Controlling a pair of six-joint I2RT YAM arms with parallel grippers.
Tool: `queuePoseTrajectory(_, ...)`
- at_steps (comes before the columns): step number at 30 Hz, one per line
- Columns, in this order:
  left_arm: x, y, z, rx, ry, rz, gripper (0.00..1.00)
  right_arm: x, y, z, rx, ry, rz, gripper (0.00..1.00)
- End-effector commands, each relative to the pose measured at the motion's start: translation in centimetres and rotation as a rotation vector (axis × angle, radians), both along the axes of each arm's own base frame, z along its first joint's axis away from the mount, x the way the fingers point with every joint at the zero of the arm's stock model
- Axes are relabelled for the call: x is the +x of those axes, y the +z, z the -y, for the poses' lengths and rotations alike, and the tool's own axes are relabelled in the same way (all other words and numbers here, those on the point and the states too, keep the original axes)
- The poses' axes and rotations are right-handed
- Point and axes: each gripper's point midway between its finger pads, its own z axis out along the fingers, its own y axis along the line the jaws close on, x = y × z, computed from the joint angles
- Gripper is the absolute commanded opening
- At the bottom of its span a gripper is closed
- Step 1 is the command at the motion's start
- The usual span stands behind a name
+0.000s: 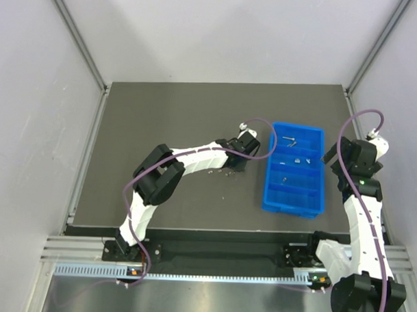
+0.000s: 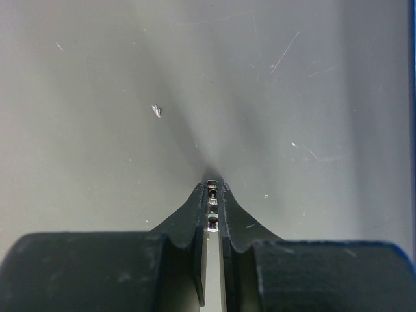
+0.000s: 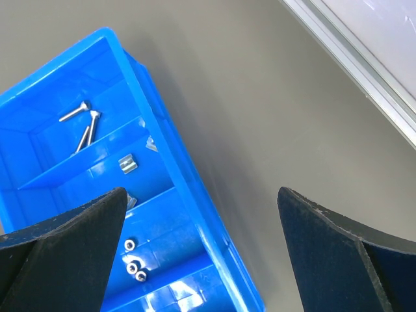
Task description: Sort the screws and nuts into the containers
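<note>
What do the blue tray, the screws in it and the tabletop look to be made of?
Blue tray: likely moulded plastic; uniform colour, glossy walls. Screws: bare metal, probably steel; silvery glints. Tabletop: dark grey matte sheet, finely scratched; material unclear.

Two white arms [image 1: 195, 155] with black joints [image 1: 160, 178], purple cables [image 1: 340, 140] and black tapered fingers [image 3: 65, 240].

Bright blue tray [image 3: 162, 140] on dark grey, faintly scratch-flecked table [image 1: 176, 114]
Silvery screws [image 3: 84, 120] and nuts [image 3: 134, 268]; matte black fingers [image 3: 58, 253]; white arms [image 1: 195, 155]; purple cables [image 1: 361, 115]
</note>
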Motion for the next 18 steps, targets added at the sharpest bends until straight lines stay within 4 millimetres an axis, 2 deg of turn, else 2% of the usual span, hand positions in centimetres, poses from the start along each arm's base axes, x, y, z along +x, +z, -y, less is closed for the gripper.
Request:
queuePoseTrajectory(1, -0.2, 0.9, 0.1, -0.008, 0.010, -0.008, 0.02, 0.6, 2.4, 0.6, -0.031, -0.019, 0.070, 1.00)
queuePoseTrajectory(4, -0.1, 3.6, 1.4, -0.101, -0.013, 0.022, 0.01, 0.6, 2.5, 0.6, -0.032, -0.021, 0.073, 1.00)
queuePoseTrajectory(5, 0.0, 5.8, 1.8, -0.150, -0.024, 0.048, 0.01, 0.6, 2.5, 0.6, -0.031, -0.020, 0.070, 1.00)
queuePoseTrajectory(6, -0.4, 7.1, 2.5, -0.192, -0.046, 0.052, 0.01, 0.6, 2.8, 0.6, -0.033, -0.021, 0.077, 1.00)
queuePoseTrajectory(7, -0.4, 9.9, 3.0, -0.256, -0.062, 0.093, 0.01, 0.5, 2.9, 0.6, -0.033, -0.022, 0.073, 0.99)
queuePoseTrajectory(10, -1.9, 13.5, 4.4, -0.349, -0.131, 0.113, 0.01, 0.5, 4.0, 0.7, -0.039, -0.027, 0.098, 1.00)
queuePoseTrajectory(11, -3.0, 15.3, 5.1, -0.387, -0.170, 0.124, 0.01, 0.4, 4.1, 0.7, -0.038, -0.028, 0.099, 1.00)
queuePoseTrajectory(12, -3.6, 16.0, 5.4, -0.405, -0.190, 0.123, 0.01, 0.3, 4.6, 0.6, -0.035, -0.025, 0.108, 1.00)
queuePoseTrajectory(14, -6.3, 17.6, 7.2, -0.481, -0.296, 0.091, 0.01, 0.0, 4.7, 0.5, -0.024, -0.034, 0.109, 1.00)
queuePoseTrajectory(18, -10.9, 18.5, 10.4, -0.565, -0.457, 0.039, 0.01, -1.1, 5.8, 0.2, -0.019, -0.034, 0.148, 1.00)
